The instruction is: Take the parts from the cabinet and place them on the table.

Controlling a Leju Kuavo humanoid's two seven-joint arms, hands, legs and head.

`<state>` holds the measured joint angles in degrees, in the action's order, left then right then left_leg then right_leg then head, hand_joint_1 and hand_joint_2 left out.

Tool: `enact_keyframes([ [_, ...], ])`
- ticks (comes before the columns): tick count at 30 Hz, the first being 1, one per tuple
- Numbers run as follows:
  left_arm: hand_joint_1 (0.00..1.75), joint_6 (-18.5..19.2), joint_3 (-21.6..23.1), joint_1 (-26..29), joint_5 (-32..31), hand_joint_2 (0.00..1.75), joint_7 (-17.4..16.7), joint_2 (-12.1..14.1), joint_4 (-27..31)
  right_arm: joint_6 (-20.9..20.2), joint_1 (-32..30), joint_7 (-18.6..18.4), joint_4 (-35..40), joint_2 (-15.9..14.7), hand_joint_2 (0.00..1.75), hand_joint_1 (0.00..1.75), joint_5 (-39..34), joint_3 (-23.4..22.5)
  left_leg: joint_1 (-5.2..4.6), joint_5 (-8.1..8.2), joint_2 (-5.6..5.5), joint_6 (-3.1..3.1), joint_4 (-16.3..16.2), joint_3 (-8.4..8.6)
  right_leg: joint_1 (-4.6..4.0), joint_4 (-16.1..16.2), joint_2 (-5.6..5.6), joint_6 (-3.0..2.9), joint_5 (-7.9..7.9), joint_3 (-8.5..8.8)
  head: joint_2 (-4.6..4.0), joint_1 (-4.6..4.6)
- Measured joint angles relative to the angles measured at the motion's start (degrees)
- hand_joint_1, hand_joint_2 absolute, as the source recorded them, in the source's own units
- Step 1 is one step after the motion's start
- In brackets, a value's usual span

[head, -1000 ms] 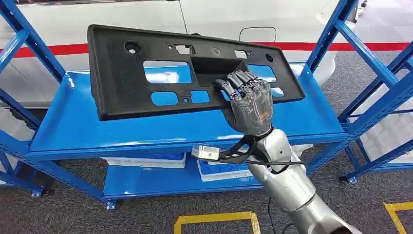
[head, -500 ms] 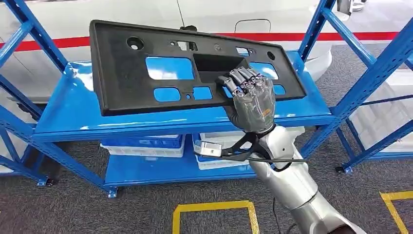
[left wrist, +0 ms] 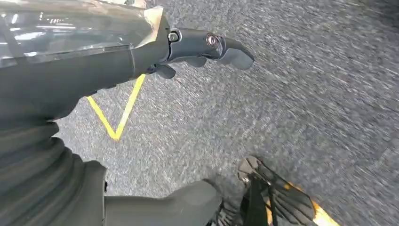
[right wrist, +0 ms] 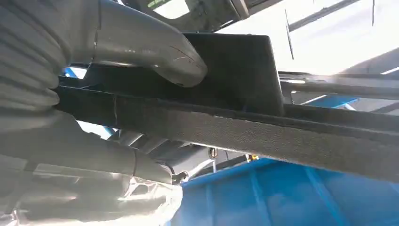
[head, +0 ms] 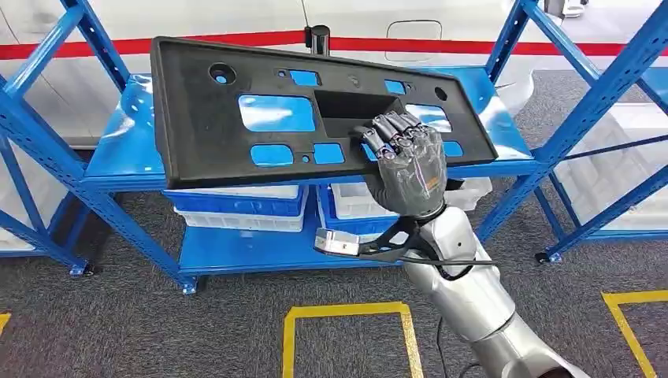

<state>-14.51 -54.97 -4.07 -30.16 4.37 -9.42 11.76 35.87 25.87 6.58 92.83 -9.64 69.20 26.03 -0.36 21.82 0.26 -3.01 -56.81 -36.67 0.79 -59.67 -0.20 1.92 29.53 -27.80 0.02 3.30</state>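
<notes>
- Shelving posts [head: 35, 169] stand at the far left, near the free end of the panel.
- Black panel [head: 236, 157] runs crosswise, long axis left to right, lifted above the blue shelf [head: 118, 169] and tilted.
- Right hand [head: 406, 169] grips the panel just right of its middle (thumb underneath, fingers hooked into the central opening), so the left end overhangs.
- Left hand [left wrist: 207, 47] hangs over carpet, holding nothing, fingers apart.

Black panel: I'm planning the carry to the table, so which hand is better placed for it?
Right. The right hand already grips the black panel at its lower edge, lifted off the blue shelf. The left hand hangs over the floor, holding nothing.
</notes>
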Motion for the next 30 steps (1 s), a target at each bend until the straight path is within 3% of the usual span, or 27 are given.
enact_keyframes([
  [1,0.0,-0.09,0.0,0.01,-0.2,1.75,-0.09,-0.02,0.0,0.0,-0.05,-0.02,0.17,0.2,1.75,1.75,0.11,-0.02,-0.21,-0.39,-0.03,0.31,-0.34,-0.36,-0.64,3.83,0.08,-0.32,1.22,2.11,0.0,-0.04],
  [3,0.0,-0.15,0.0,0.05,-0.48,1.75,-0.15,0.11,0.0,0.0,-0.49,-0.13,0.28,0.31,1.75,1.75,0.26,-0.22,-0.22,-1.43,0.06,0.71,-0.36,-0.68,-0.66,3.87,0.25,-0.57,1.12,0.93,0.0,-0.13],
  [4,0.0,-0.15,0.0,0.13,-0.59,1.75,-0.28,0.13,0.0,0.0,-0.91,-0.18,0.26,0.31,1.75,1.75,0.33,-0.33,-0.14,-1.77,-0.08,0.98,-0.38,-0.8,-0.51,3.79,0.2,-0.98,0.86,0.79,0.0,-0.18],
  [5,0.0,-0.15,0.0,0.23,-0.81,1.75,-0.39,0.28,0.0,0.0,-1.21,-0.33,0.26,0.33,1.75,1.75,0.35,-0.46,0.28,-1.2,-0.2,1.34,-0.86,-1.13,0.89,3.9,-0.04,-1.69,0.21,0.47,0.0,-0.15],
  [6,0.0,-0.24,0.02,0.34,-1.01,1.75,-0.55,0.35,0.0,0.0,-1.35,-0.37,0.26,0.46,1.75,1.75,0.42,-0.52,0.34,1.64,-0.32,1.74,-2.33,-1.74,0.62,3.9,-0.11,-2.22,-0.3,-0.08,0.0,-0.28],
  [7,0.0,-0.24,0.02,0.36,-1.03,1.75,-0.68,0.35,0.0,0.04,-1.47,-0.37,0.26,0.52,1.75,1.75,0.48,-0.61,0.55,5.61,-0.4,2.12,-5.61,-2.63,0.59,3.89,-0.23,-3.04,-1.0,-0.58,0.0,-0.42],
  [9,0.0,-0.26,0.02,0.36,-1.14,1.75,-0.9,0.37,-0.02,0.09,-1.92,-0.44,0.26,0.57,1.75,1.75,0.42,-1.01,0.95,11.35,-0.4,2.85,-14.04,-4.69,0.49,3.8,-0.24,-2.95,-2.41,-1.96,0.0,-0.46],
  [10,0.0,-0.26,0.04,0.36,-1.18,1.75,-0.96,0.44,0.0,0.13,-2.33,-0.46,0.26,0.57,1.75,1.75,0.44,-1.14,1.13,11.81,-0.39,3.14,-17.51,-5.11,0.48,3.68,-0.23,-2.76,-3.13,-2.96,0.0,-0.44],
  [11,0.0,-0.26,0.04,0.36,-1.2,1.75,-0.98,0.48,0.0,0.15,-2.68,-0.48,0.26,0.57,1.75,1.75,0.44,-1.25,1.32,10.66,-0.38,3.31,-18.45,-4.56,0.51,3.51,-0.24,-2.61,-3.68,-3.83,0.0,-0.46],
  [12,0.0,-0.26,0.04,0.36,-1.29,1.75,-1.03,0.55,0.0,0.15,-2.92,-0.48,0.26,0.57,1.75,1.75,0.46,-1.31,1.55,8.65,-0.38,3.42,-17.26,-2.98,0.59,3.31,-0.22,-2.34,-4.12,-4.65,0.0,-0.46],
  [13,0.0,-0.26,0.04,0.36,-1.35,1.75,-1.05,0.63,0.0,0.17,-3.04,-0.48,0.26,0.55,1.75,1.75,0.46,-1.36,1.73,6.57,-0.37,3.45,-13.85,-0.2,0.69,3.06,-0.2,-2.04,-4.56,-5.44,0.0,-0.46],
  [14,0.0,-0.24,0.04,0.35,-1.51,1.75,-1.05,0.66,0.0,0.17,-3.04,-0.48,0.26,0.5,1.75,1.75,0.46,-1.44,1.85,5.49,-0.39,3.38,-9.47,3.06,0.79,2.81,-0.16,-1.79,-4.96,-6.07,0.0,-0.48],
  [15,0.0,-0.24,0.07,0.25,-1.53,1.75,-1.05,0.66,0.0,0.2,-3.01,-0.48,0.28,0.5,1.75,1.75,0.46,-1.6,1.94,6.43,-0.54,3.3,-4.22,6.75,0.77,2.49,-0.15,-1.4,-5.23,-6.36,0.0,-0.5],
  [16,0.0,-0.22,0.11,0.19,-1.57,1.75,-1.07,0.7,0.0,0.22,-2.96,-0.48,0.33,0.44,1.75,1.75,0.46,-1.9,1.55,7.73,-0.73,3.04,-0.48,8.93,0.42,2.34,-0.16,-0.83,-5.61,-6.78,0.0,-0.4],
  [19,0.0,-0.15,0.15,0.22,-1.64,1.75,-1.35,0.72,0.0,0.22,-2.94,-0.48,0.31,0.44,1.75,1.75,0.33,-2.23,0.85,7.22,-0.74,1.72,-0.38,7.99,0.65,2.84,-0.37,0.6,-7.16,-7.04,0.0,-0.33],
  [20,0.0,-0.15,0.15,0.25,-1.68,1.75,-1.44,0.7,-0.02,0.22,-3.04,-0.48,0.24,0.39,1.75,1.75,0.31,-2.3,0.91,6.24,-0.49,0.77,0.29,7.49,-0.09,2.85,-0.3,1.09,-7.5,-7.4,0.0,-0.31],
  [21,0.0,-0.11,0.18,0.2,-1.7,1.75,-1.55,0.61,-0.02,0.24,-3.08,-0.5,0.15,0.22,1.75,1.75,0.22,-2.54,0.97,5.34,-0.07,0.16,0.46,6.97,0.5,1.55,-0.23,0.68,-5.63,-8.31,0.0,-0.39],
  [22,0.0,-0.07,0.24,0.18,-1.81,1.75,-1.64,0.7,0.0,0.28,-3.09,-0.52,0.09,0.2,1.75,1.75,0.15,-2.64,0.97,4.67,-0.05,-0.59,0.51,5.99,0.32,-1.2,-0.16,-0.02,-2.45,-9.88,0.0,-0.22],
  [23,0.0,-0.07,0.24,0.18,-1.95,1.75,-1.73,0.81,0.0,0.44,-3.3,-0.55,0.09,0.13,1.75,1.75,0.04,-2.73,0.86,3.91,0.01,-0.69,0.5,5.04,0.42,-5.88,-0.1,-0.47,0.98,-11.2,0.0,-0.11],
  [24,0.0,-0.07,0.24,0.18,-1.97,1.75,-1.79,0.87,0.0,0.57,-3.67,-0.63,0.06,0.11,1.75,1.75,-0.19,-2.93,0.81,3.19,0.04,-0.78,0.47,4.08,0.42,-10.47,-0.08,-0.56,3.36,-12.44,0.0,-0.09],
  [25,0.0,-0.02,0.24,0.19,-2.01,1.75,-1.83,0.94,0.0,0.7,-4.18,-0.7,0.06,-0.02,1.75,1.75,-0.35,-3.17,0.75,2.43,0.05,-0.78,0.42,3.03,0.41,-14.53,-0.06,-0.21,4.57,-13.23,0.0,-0.09],
  [26,0.0,0.11,0.24,0.19,-2.05,1.75,-1.84,0.94,0.0,0.74,-4.7,-0.7,0.06,-0.18,1.75,1.75,-0.42,-3.41,0.69,1.69,0.05,-0.74,0.41,2.1,0.34,-16.32,-0.03,0.35,4.17,-12.93,0.0,-0.09],
  [27,0.0,0.13,0.24,0.19,-2.12,1.75,-1.84,0.94,-0.02,0.79,-5.13,-0.72,0.06,-0.35,1.75,1.75,-0.55,-3.76,0.66,1.0,0.05,-0.64,0.36,1.14,0.34,-15.92,-0.04,1.07,2.69,-11.59,0.0,-0.09],
  [28,0.0,0.15,0.24,0.19,-2.14,1.75,-1.84,0.92,-0.02,0.81,-5.44,-0.72,0.09,-0.46,1.75,1.75,-0.9,-4.02,0.64,0.3,0.06,-0.47,0.29,0.25,0.34,-13.53,-0.04,1.7,0.76,-9.34,0.0,-0.07],
  [29,0.0,0.11,0.24,0.18,-2.27,1.75,-1.84,0.92,-0.02,0.81,-5.69,-0.72,0.09,-0.59,1.75,1.75,-1.55,-4.37,0.64,-0.51,0.05,-0.22,0.25,-0.74,0.32,-8.63,-0.05,1.97,-0.73,-5.54,0.0,-0.07],
  [30,0.0,0.09,0.26,0.1,-2.45,1.75,-1.92,0.92,0.0,0.83,-5.93,-0.7,0.17,-0.68,1.75,1.75,-2.03,-4.76,0.59,-1.15,0.05,0.07,0.07,-1.17,0.34,-2.97,-0.09,1.51,-0.21,-1.29,0.0,-0.09],
])
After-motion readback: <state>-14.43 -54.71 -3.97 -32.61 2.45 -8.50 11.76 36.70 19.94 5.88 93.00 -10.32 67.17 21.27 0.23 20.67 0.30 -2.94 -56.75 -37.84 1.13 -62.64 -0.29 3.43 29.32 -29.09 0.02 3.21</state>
